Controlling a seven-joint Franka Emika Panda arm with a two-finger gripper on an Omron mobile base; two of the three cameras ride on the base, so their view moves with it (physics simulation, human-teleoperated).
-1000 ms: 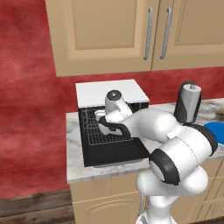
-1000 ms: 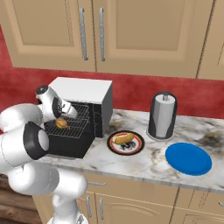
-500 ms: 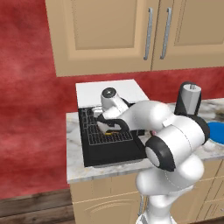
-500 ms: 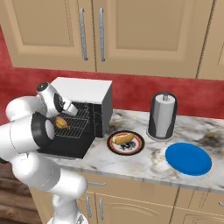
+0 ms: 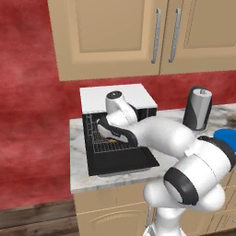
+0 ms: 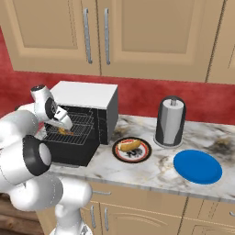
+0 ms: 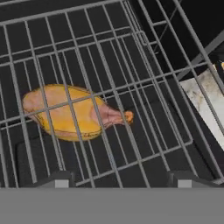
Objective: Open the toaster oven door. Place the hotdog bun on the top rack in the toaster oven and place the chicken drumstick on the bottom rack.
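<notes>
Reaching into the mouth of the toaster oven [image 6: 87,98], the hand [image 7: 120,177] sits low at the frame bottom of the hand view; 2 dark finger tips [image 7: 57,179] stand wide apart with nothing between them, so the hand is open and empty.

Toaster oven: boxy, black body, flat white top, centre-left of the left base view and left of centre in the right base view. Toaster oven door [image 5: 124,161] dropped flat forward on the table [image 6: 193,179], a smooth black slab; its handle cannot be made out.

Chicken drumstick [image 7: 74,111]: glossy yellow-orange, fat rounded end at frame left, tapering to a pinkish bone end at frame right. It is seen through thin light grey wires of a grid that cross over it, so it lies beneath the top rack [image 7: 131,61]; the shelf under it, presumably the bottom rack, is hard to separate from the dark floor. In the right base view a small orange patch shows on the racks beside the wrist.

Hotdog bun [image 6: 129,145]: tan, oblong, on a dark round plate [image 6: 132,151] right of the oven.

Marble-patterned table, grey paper towel holder [image 6: 170,121] cylindrical, flat blue plate [image 6: 197,166] at frame right. Arm hides much of the cavity in the left base view.
</notes>
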